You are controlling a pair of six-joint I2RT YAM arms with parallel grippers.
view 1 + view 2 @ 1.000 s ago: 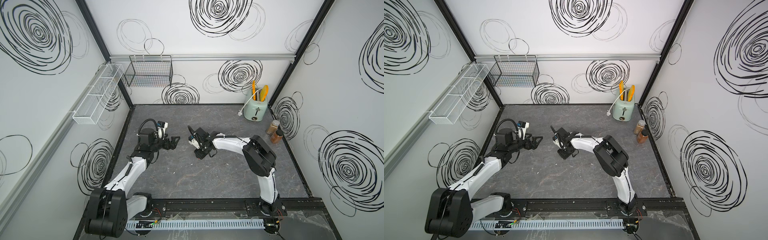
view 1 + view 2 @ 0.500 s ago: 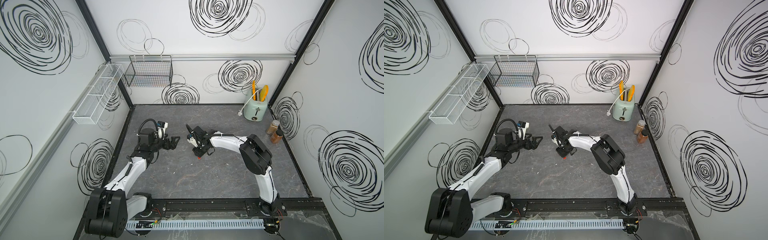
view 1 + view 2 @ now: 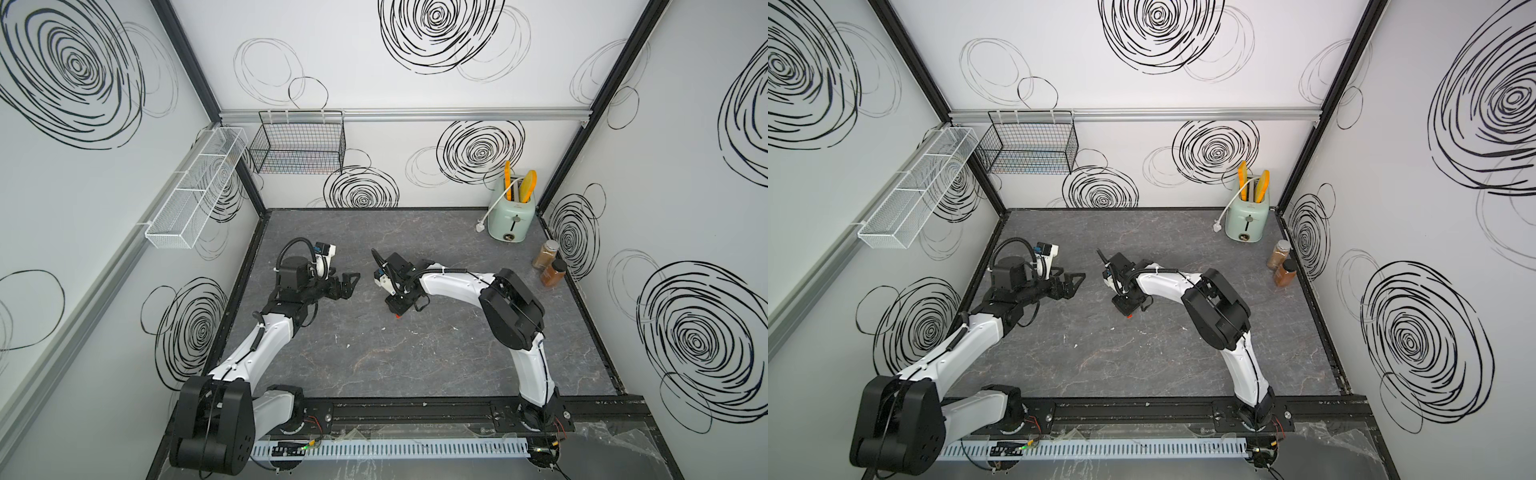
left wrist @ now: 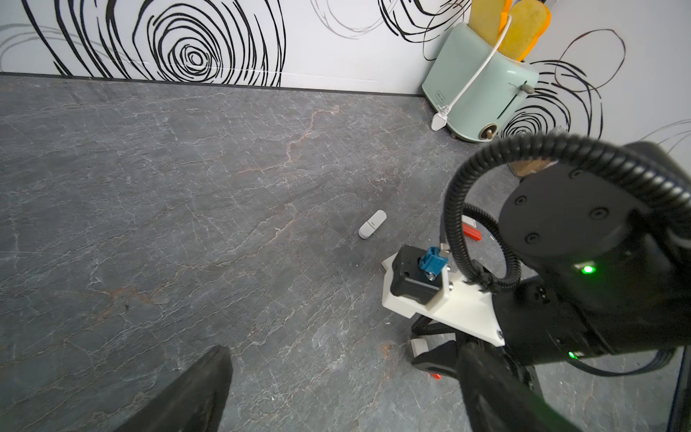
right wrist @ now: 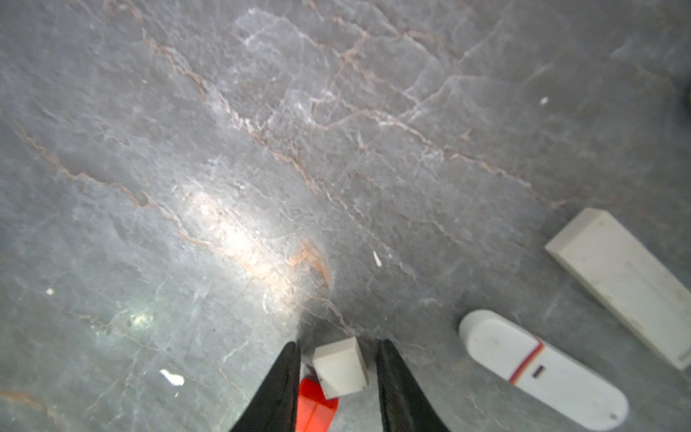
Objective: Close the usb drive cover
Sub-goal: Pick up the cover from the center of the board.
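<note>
Grey marble-look tabletop (image 3: 415, 353), white walls covered in black swirls, that's our stage. By our reckoning we're somewhere early-to-middle on this one.

Our right gripper (image 5: 339, 341) points straight down near the middle of the table. Its jaws are only partly apart, straddling a small white cap (image 5: 338, 368) with a sliver of daylight on each side, so nothing is pinched. Tucked against that cap is the red usb drive (image 5: 316, 407), lying on the table. In both top views only a speck of red shows below the gripper.

The wrist shot is soft and cropped right there, so we honestly can't tell whether the cap is already partway onto the red body or just leaning on it. Either way it doesn't look seated to us. What's left is to nip the cap, line it up and push it home.

Our left gripper (image 3: 351, 284) hangs wide open and empty off to the side, well apart from the drive. It could pin the body down if needed.

Clutter-wise, a white drive with a red stripe (image 5: 542, 368) lies just beside the right gripper's finger, with a white block (image 5: 620, 284) beyond it. Both are near enough to get bumped. The toaster (image 3: 512, 216) and two spice jars (image 3: 545, 254) sit way back in the corner, no bother.
</note>
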